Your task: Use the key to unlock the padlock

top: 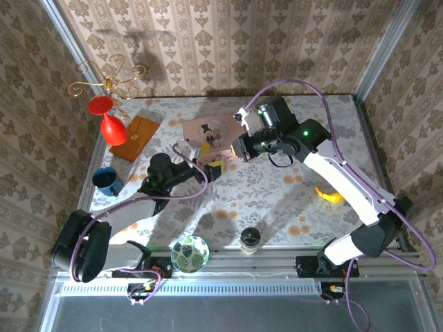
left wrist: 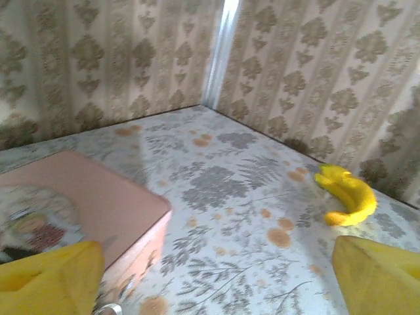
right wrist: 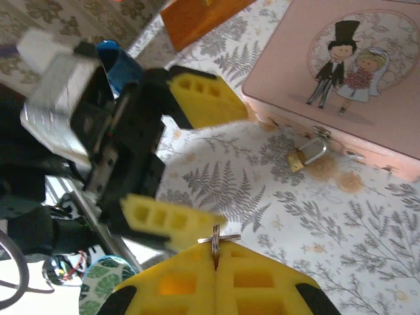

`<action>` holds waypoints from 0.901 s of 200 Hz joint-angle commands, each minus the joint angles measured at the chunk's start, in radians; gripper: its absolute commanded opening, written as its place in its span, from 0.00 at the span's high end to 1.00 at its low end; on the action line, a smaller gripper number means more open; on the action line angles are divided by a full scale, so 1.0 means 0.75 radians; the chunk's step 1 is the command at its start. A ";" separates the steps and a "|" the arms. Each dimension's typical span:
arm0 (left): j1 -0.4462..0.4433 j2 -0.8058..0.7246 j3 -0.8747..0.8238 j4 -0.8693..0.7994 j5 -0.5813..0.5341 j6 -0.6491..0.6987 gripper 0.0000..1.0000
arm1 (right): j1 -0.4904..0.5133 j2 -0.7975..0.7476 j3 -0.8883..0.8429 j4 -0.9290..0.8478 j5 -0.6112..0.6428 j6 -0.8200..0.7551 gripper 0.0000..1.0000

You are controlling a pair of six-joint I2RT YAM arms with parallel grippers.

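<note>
The right end effector is clamped on the key, which pokes out between its yellow pads. Facing it, the left end effector stands wide open and empty. The padlock hangs at the front clasp of the pink box, low against the desk. The step looks like passing key to left end effector. Next, the left end effector must close on the key. The left arm makes that approach; the banana lies well apart.
</note>
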 commanded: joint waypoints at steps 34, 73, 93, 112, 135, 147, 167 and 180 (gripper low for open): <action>-0.139 0.039 0.048 0.197 -0.054 0.270 0.25 | -0.001 -0.054 -0.085 0.130 -0.096 0.107 1.00; -0.171 0.108 0.088 0.279 -0.130 0.287 0.39 | -0.001 -0.063 -0.110 0.152 -0.109 0.124 1.00; -0.180 0.142 0.110 0.313 -0.133 0.280 0.47 | -0.001 -0.071 -0.124 0.159 -0.113 0.129 1.00; -0.193 0.165 0.124 0.341 -0.155 0.274 0.53 | -0.001 -0.082 -0.140 0.170 -0.112 0.138 1.00; -0.212 0.173 0.120 0.383 -0.190 0.285 0.58 | -0.001 -0.084 -0.150 0.177 -0.110 0.141 1.00; -0.218 0.176 0.120 0.386 -0.199 0.297 0.59 | -0.001 -0.084 -0.150 0.177 -0.110 0.141 1.00; -0.223 0.174 0.118 0.379 -0.215 0.297 0.65 | -0.001 -0.080 -0.150 0.178 -0.109 0.141 1.00; -0.223 0.174 0.116 0.382 -0.225 0.292 0.65 | -0.001 -0.078 -0.149 0.181 -0.108 0.138 1.00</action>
